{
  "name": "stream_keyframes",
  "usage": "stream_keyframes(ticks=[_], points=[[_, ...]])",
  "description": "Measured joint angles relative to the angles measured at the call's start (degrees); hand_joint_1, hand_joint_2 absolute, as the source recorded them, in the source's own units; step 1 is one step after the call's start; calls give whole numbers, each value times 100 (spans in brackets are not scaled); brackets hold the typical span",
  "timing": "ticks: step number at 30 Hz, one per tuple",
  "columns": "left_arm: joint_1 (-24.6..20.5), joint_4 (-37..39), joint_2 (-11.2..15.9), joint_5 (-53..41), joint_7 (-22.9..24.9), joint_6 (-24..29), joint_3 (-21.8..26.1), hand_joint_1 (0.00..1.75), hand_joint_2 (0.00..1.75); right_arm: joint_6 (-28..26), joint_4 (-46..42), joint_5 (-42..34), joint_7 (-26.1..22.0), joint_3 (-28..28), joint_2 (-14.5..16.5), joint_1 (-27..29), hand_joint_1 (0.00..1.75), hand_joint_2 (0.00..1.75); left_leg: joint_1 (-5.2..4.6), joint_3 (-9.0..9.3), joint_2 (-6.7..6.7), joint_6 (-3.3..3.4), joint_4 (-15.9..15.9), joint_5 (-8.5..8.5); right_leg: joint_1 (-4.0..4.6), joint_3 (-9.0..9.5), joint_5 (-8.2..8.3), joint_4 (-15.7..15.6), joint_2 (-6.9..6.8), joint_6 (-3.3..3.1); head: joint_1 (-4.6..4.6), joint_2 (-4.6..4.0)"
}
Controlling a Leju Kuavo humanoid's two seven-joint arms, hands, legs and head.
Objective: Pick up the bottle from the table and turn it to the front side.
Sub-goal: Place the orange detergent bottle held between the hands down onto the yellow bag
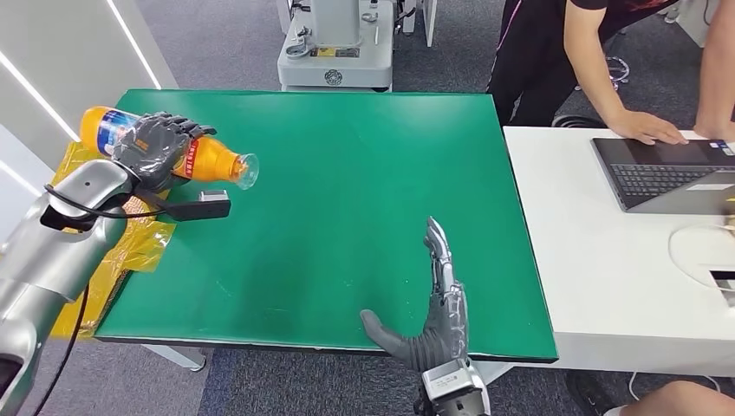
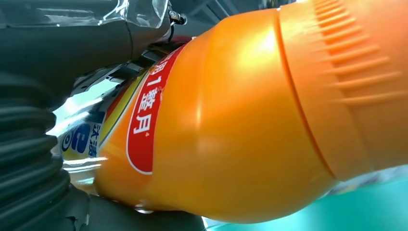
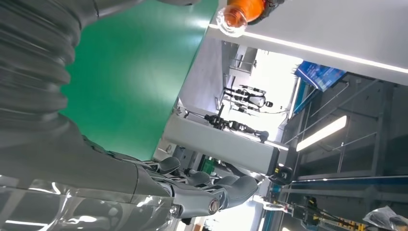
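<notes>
- At about nine to ten o'clock in the head view, the robot's left hand (image 1: 156, 149) wraps its dark fingers around the middle of an orange plastic bottle with a blue-and-white label and a clear cap (image 1: 173, 150). The bottle lies roughly sideways in the air above the far-left corner of the green table mat (image 1: 347, 199), cap end pointing toward the table's centre.
- In the left wrist view, the bottle's glossy orange shoulder (image 2: 231, 120) sits against the grey thumb, a red label band facing the camera.
- Under the left arm, a crinkled yellow plastic bag (image 1: 130, 247) hangs over the table's left edge.
- Risk, as I judge it: the smooth, rounded bottle could slip or roll in the fingers while being turned, since the hold is around the middle only; a drop could land off the table edge.
- At about six o'clock, the right hand (image 1: 433, 303) stands on edge over the near side of the table, fingers straight and together, thumb spread outward, holding nothing.
- At three o'clock, a person's hands rest beside a dark laptop (image 1: 667, 173) on a white desk (image 1: 598, 277).
</notes>
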Motion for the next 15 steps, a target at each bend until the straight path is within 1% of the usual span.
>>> stream_keyframes(ticks=[4,7,11,15], points=[[-253,593,66,-135,67,-68,-180,175,175,25,-90,32,14,-14,2,65,0,175,0,0,0,0,0,0,0,0,0,0,0,0,0,1],[-328,949,74,-167,75,-75,-249,175,175,49,-134,50,27,-21,3,99,0,175,0,0,0,0,0,0,0,0,0,0,0,0,0,0],[-364,1247,73,-179,75,-63,-306,175,175,58,-164,63,30,-28,15,118,0,175,0,-1,-1,0,0,0,0,0,0,0,-1,0,1,1],[-397,1390,71,-183,74,-61,-349,175,175,58,-173,65,30,-30,24,122,0,175,0,-1,-1,0,0,0,0,0,0,0,-1,0,0,1]])
